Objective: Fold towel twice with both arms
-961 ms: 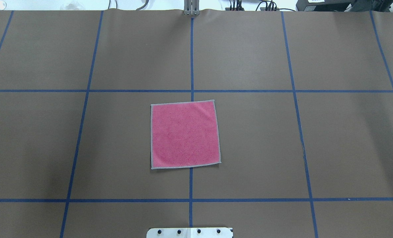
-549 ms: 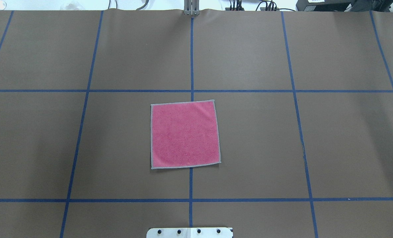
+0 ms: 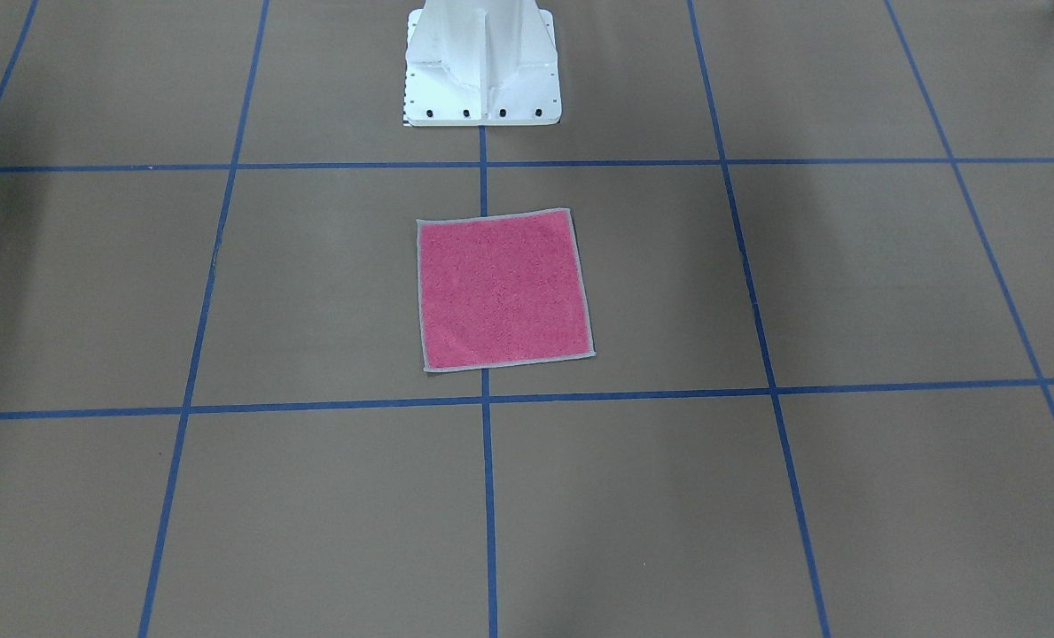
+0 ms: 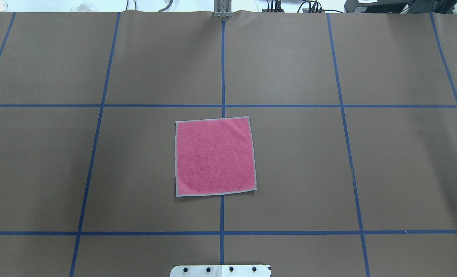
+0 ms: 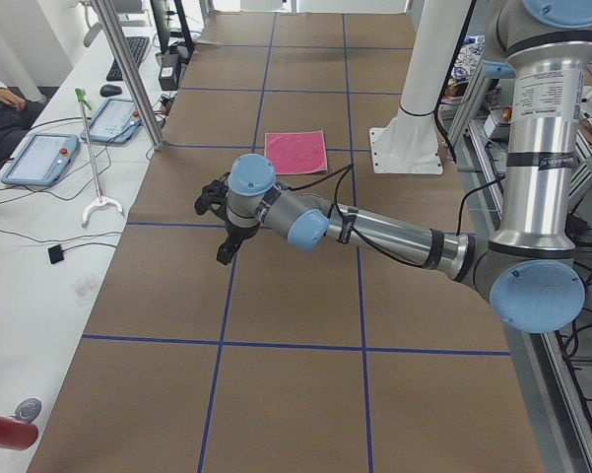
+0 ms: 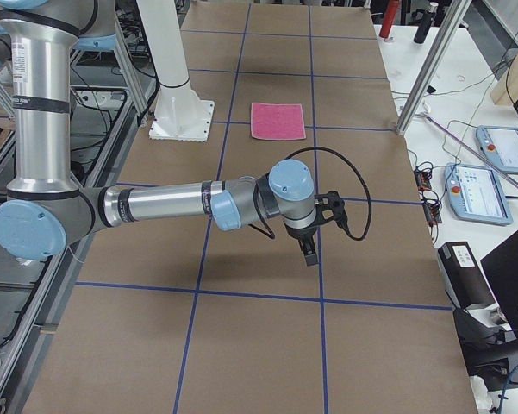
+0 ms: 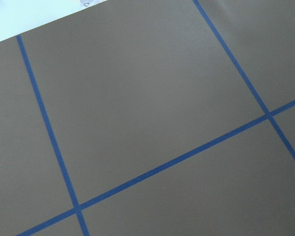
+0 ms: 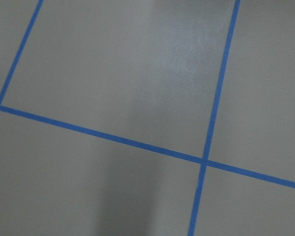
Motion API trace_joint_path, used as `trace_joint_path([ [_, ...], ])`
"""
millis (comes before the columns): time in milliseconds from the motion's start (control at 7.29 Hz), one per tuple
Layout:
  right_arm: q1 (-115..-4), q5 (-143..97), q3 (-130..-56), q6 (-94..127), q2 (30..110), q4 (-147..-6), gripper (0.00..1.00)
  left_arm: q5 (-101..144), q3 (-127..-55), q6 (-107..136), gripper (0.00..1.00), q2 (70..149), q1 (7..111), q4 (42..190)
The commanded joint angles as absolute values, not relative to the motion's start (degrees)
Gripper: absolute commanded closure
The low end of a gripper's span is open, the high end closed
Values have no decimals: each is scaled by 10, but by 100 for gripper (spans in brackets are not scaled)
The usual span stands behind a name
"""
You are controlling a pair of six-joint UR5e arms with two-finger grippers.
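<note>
The towel point(image 4: 215, 156) lies flat and unfolded, pink face up, with a light grey border, on the middle of the brown table. It also shows in the front-facing view point(image 3: 502, 291), the left view point(image 5: 296, 153) and the right view point(image 6: 277, 120). My left gripper point(image 5: 224, 251) hangs above the table far out to my left, well away from the towel. My right gripper point(image 6: 309, 254) hangs far out to my right. Both are open. Both wrist views show bare table and blue tape, and the left one also a white surface past the table's edge.
The white bolted pedestal point(image 3: 482, 62) stands just behind the towel on my side. Blue tape lines point(image 4: 222, 215) grid the table. Operator desks with tablets point(image 5: 41, 158) and a metal post point(image 6: 427, 73) flank the table's far edge.
</note>
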State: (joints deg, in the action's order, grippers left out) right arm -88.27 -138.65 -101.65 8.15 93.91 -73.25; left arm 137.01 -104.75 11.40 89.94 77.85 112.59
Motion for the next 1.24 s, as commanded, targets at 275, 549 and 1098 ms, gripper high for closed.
trace_joint_path([
  [275, -749, -1390, -1023, 543, 968, -434, 0, 1362, -1060, 510, 0, 900, 632, 1322],
  [549, -685, -1344, -1093, 736, 1002, -382, 1, 1304, -1097, 677, 0, 899, 566, 1361],
  [1098, -458, -1105, -1173, 972, 1013, -383, 4, 1092, -1175, 964, 0, 919, 353, 1363],
])
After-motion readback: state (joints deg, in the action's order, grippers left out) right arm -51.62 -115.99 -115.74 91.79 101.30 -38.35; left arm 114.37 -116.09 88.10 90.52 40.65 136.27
